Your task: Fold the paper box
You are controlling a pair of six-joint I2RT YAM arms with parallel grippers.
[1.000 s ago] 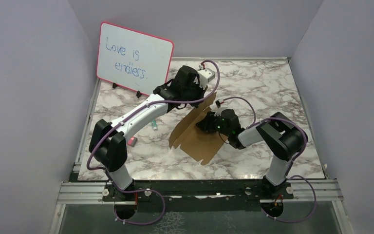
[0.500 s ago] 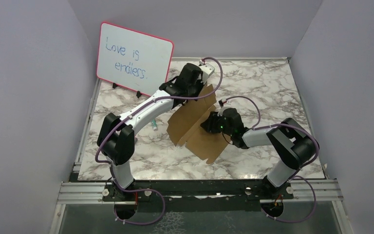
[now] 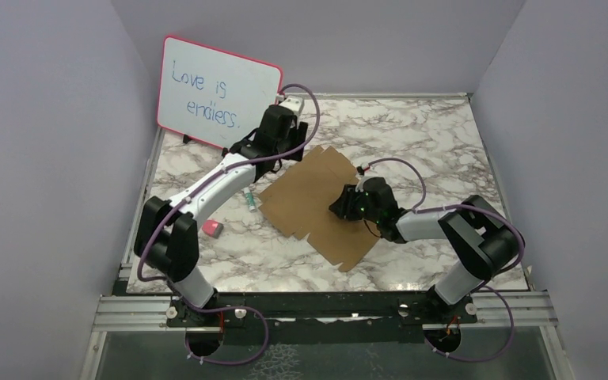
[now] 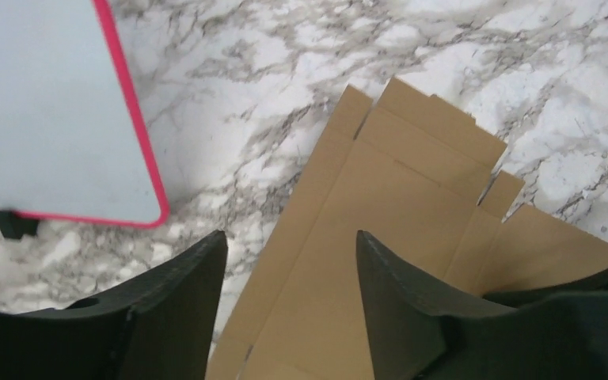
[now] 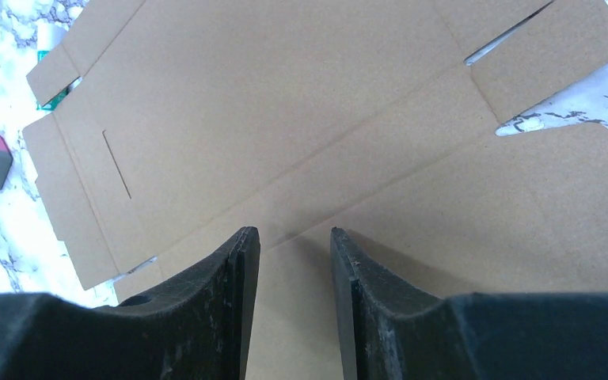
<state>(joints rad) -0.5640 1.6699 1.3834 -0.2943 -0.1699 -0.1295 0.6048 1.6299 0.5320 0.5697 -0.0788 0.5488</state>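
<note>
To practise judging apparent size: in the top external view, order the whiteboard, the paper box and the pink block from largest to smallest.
1. The whiteboard and the paper box: too alike to rank, and the board stands farther from the camera.
2. The pink block: by far the smallest.

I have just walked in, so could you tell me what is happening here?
Two robot arms are working on the paper box, an unfolded brown cardboard sheet lying flat on the marble table. The left end effector hangs open over its far-left edge by the whiteboard, holding nothing. The right end effector, jaws slightly apart, sits over a crease mid-sheet, gripping nothing.
</note>
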